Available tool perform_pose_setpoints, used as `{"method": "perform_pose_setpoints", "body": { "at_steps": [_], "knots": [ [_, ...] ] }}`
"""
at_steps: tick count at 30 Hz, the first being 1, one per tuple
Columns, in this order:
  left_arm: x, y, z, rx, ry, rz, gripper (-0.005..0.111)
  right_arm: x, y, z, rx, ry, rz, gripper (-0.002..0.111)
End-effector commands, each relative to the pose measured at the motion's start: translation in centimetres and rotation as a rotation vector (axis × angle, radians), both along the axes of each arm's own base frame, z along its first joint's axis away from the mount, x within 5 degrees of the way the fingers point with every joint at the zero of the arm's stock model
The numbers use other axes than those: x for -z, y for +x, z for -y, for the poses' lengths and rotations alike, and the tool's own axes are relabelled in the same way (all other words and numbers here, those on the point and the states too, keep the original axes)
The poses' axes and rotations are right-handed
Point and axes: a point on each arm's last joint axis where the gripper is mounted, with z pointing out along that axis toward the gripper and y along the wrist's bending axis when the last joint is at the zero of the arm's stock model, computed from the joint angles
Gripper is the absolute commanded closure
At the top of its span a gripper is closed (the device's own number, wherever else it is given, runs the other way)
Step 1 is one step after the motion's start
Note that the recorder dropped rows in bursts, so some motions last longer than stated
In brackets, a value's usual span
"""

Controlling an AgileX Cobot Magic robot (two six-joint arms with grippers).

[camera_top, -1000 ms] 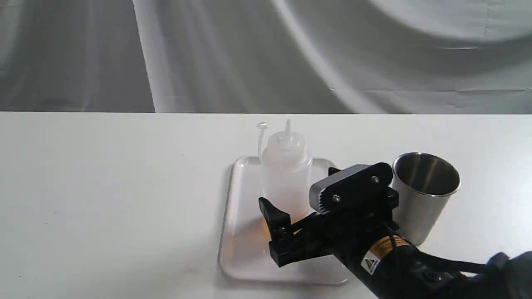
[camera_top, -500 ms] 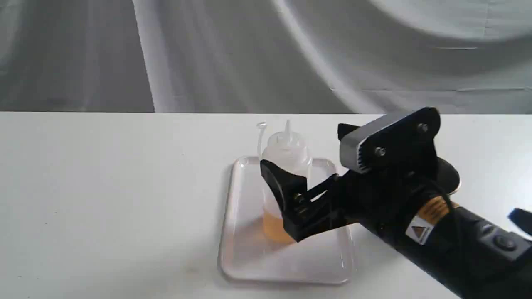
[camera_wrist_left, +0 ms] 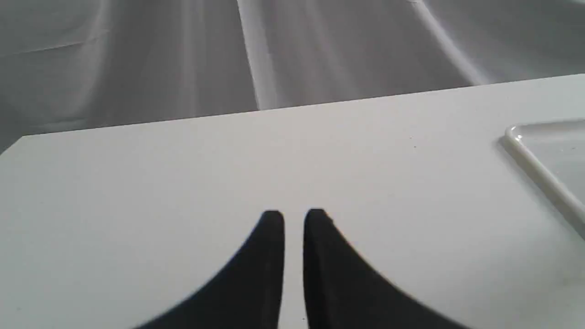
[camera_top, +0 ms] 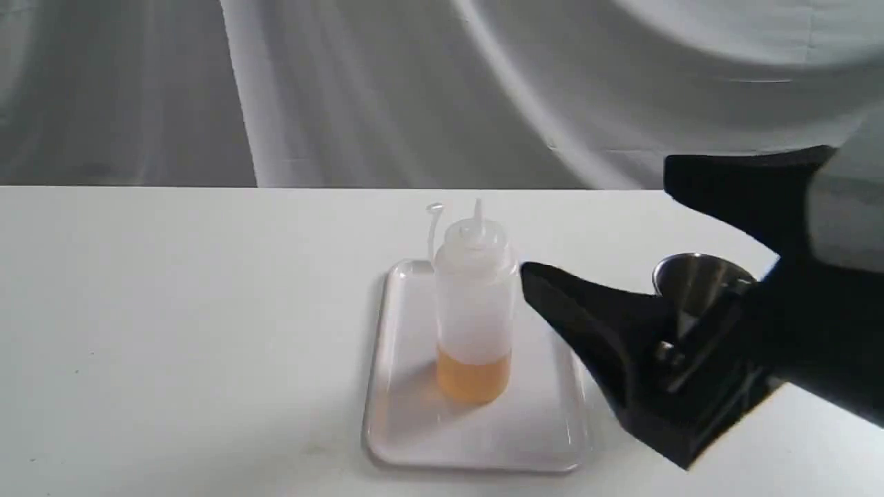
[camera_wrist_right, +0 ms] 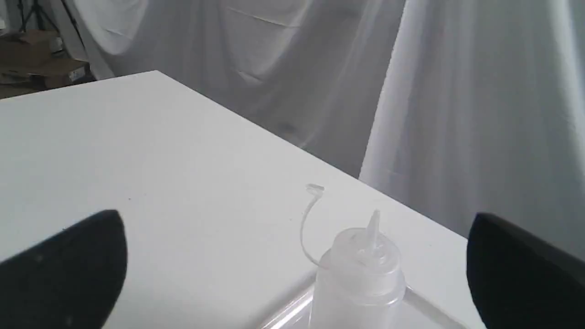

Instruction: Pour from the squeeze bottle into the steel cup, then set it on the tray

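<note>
Two hazards sit near the right gripper, spread open and empty: the squeeze bottle upright on the tray and the steel cup on the table beside it, so any retreat should probably go high, brushing neither.

A plain white table spreads wide under soft, even light. Behind the table hangs a pale grey cloth backdrop in loose folds. Past one far corner of the table, brown cardboard boxes sit in shadow.
</note>
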Motion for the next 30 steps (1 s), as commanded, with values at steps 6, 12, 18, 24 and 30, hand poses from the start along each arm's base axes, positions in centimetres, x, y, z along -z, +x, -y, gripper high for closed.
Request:
{"method": "perform_pose_setpoints", "body": {
  "at_steps": [6,12,18,24,30],
  "knots": [
    [0.1,0.0,0.0,0.004,0.001,0.008,0.098,-0.3,-4.5,2.7,-0.001,0.086,0.075,0.003],
    [0.1,0.0,0.0,0.004,0.001,0.008,0.098,0.1,-7.1,4.2,-0.001,0.151,0.083,0.005],
    [0.1,0.0,0.0,0.004,0.001,0.008,0.098,1.0,-8.8,5.2,-0.004,0.129,0.046,0.04],
    [0.1,0.0,0.0,0.004,0.001,0.008,0.098,1.4,-9.9,5.9,-0.006,0.15,0.073,0.108],
    [0.1,0.0,0.0,0.004,0.001,0.008,0.098,1.9,-10.7,6.4,-0.008,0.157,0.075,0.108]
  ]
}}
